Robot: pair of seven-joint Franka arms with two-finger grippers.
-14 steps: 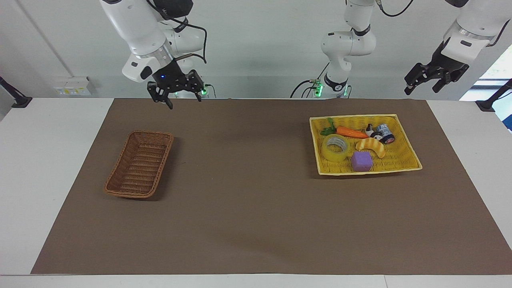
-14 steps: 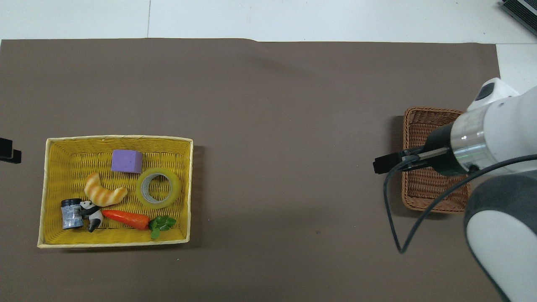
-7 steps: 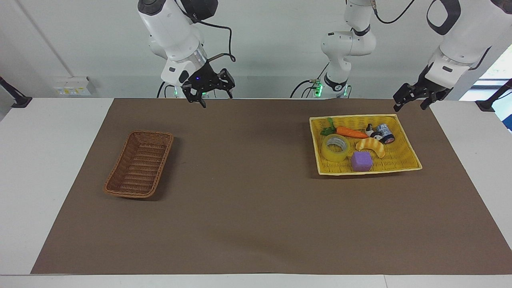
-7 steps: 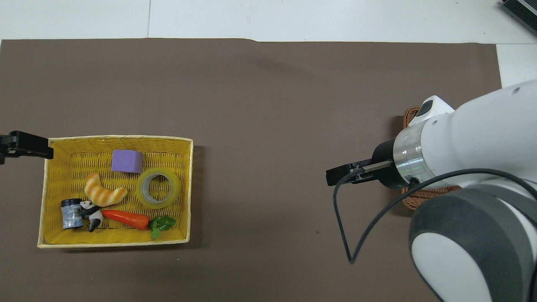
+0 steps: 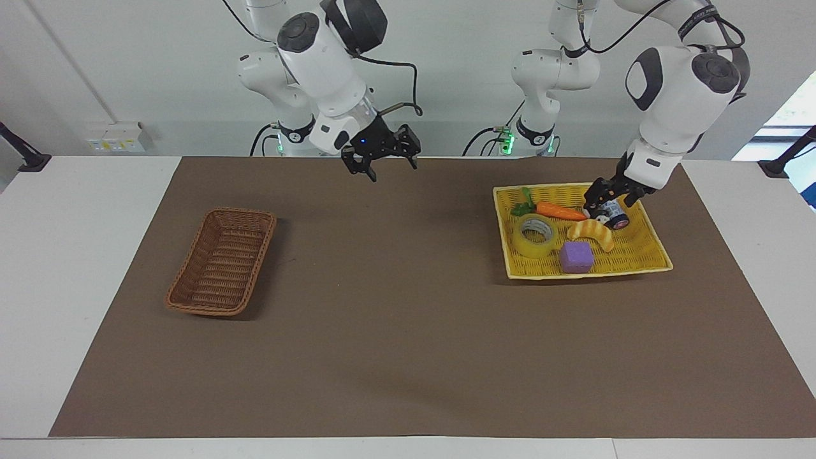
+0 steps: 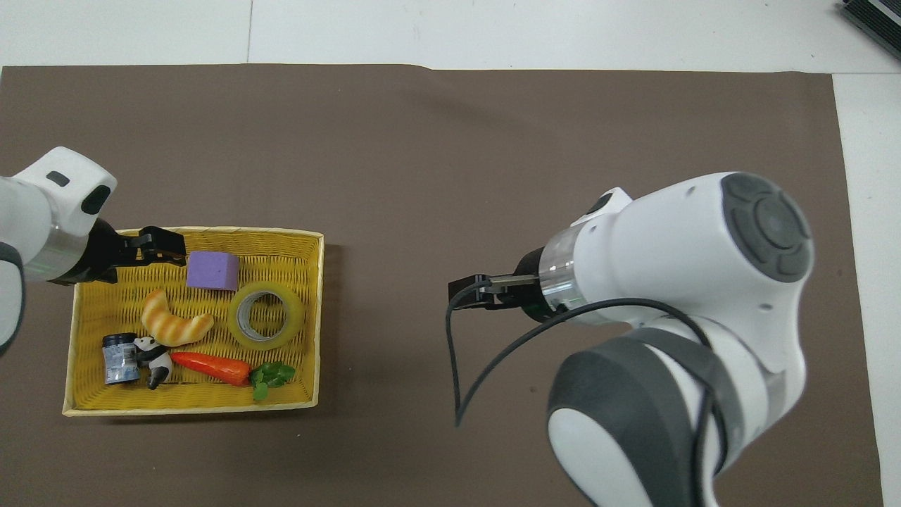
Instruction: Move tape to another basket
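The tape (image 5: 535, 236) (image 6: 266, 318), a yellow translucent roll with a pale core, lies flat in the shallow yellow tray (image 5: 590, 273) (image 6: 190, 410) at the left arm's end of the table. My left gripper (image 5: 609, 196) (image 6: 172, 248) hangs open over that tray, above the area near the purple cube, apart from the tape and holding nothing. The brown wicker basket (image 5: 223, 261) sits empty at the right arm's end; in the overhead view the right arm hides it. My right gripper (image 5: 389, 169) (image 6: 464, 290) is open and empty over the bare mat between basket and tray.
Sharing the tray with the tape are a purple cube (image 5: 577, 257) (image 6: 212, 271), a croissant toy (image 5: 591, 233) (image 6: 172, 322), a carrot (image 5: 558, 210) (image 6: 211, 366), a panda figure (image 6: 156, 358) and a small jar (image 5: 615, 213) (image 6: 121, 359). A brown mat (image 5: 395, 331) covers the table.
Both arms have swung in. The left gripper has come down from outside the mat to over the yellow tray. The right gripper has moved from over the wicker basket toward the table's middle.
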